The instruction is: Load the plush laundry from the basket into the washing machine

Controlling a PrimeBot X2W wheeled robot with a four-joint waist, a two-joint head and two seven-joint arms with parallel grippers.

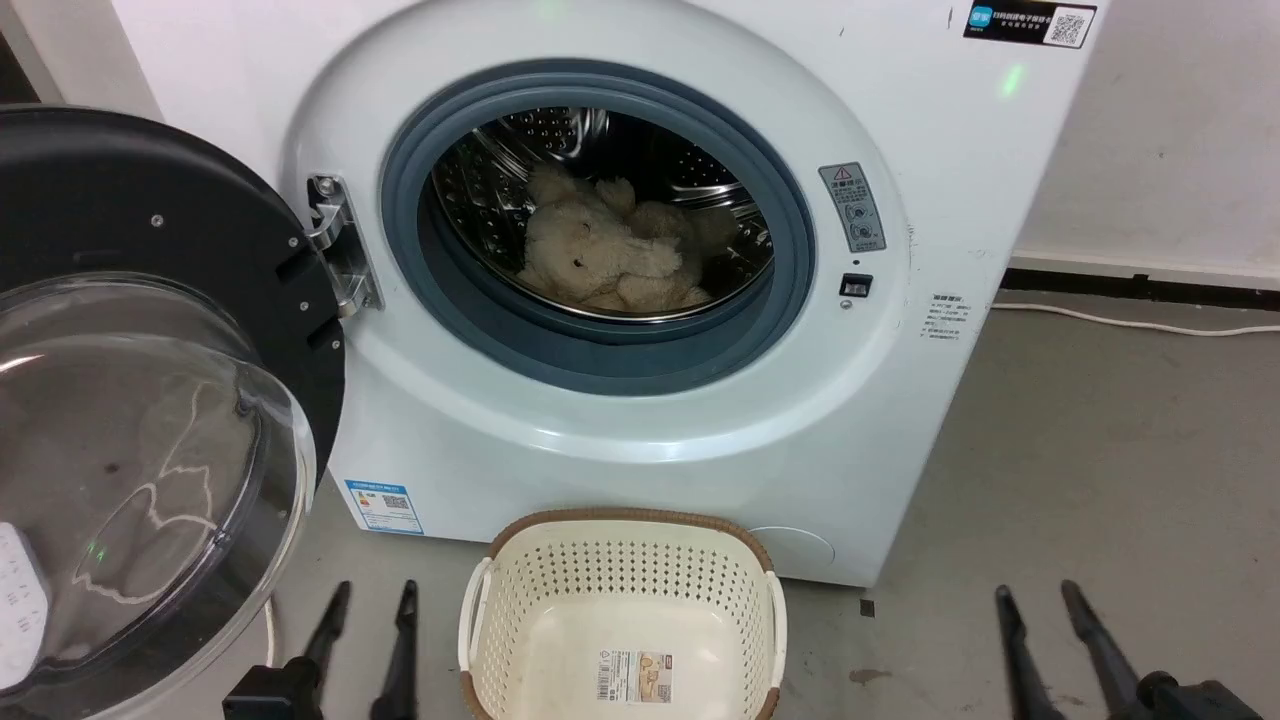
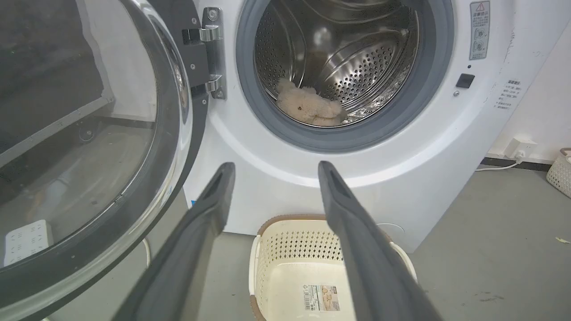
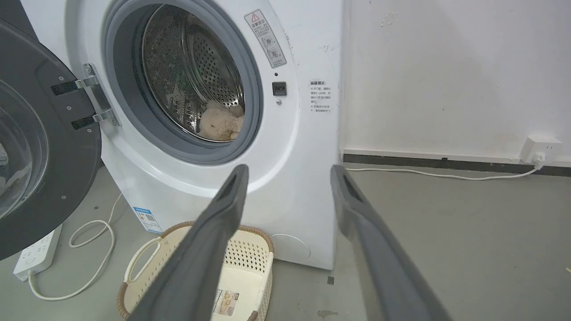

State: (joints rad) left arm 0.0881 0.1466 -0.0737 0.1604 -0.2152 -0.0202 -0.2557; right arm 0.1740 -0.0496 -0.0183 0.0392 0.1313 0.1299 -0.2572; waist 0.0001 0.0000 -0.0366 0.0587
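Fluffy beige teddy-bear plush (image 1: pixel 600 260) down in shiny steel drum (image 1: pixel 480 190) of large white front-loading washer (image 1: pixel 700 430), close behind grey rubber ring (image 1: pixel 600 365). Cream perforated basket (image 1: pixel 630 520) empty. Left gripper (image 1: pixel 376 590), right gripper (image 1: pixel 1035 592) spread, holding nothing. Risk: plush limb pinched if black-rimmed domed door (image 1: pixel 150 400) swung shut.

Warning-triangle sticker (image 1: pixel 852 207), QR-code label (image 1: pixel 1030 22) on the washing machine (image 1: pixel 600 440); barcode sticker (image 1: pixel 635 676) in the basket (image 1: pixel 625 568)

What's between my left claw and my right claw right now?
The empty basket, in the head view: it stands between the left claw and the right claw, touching neither.
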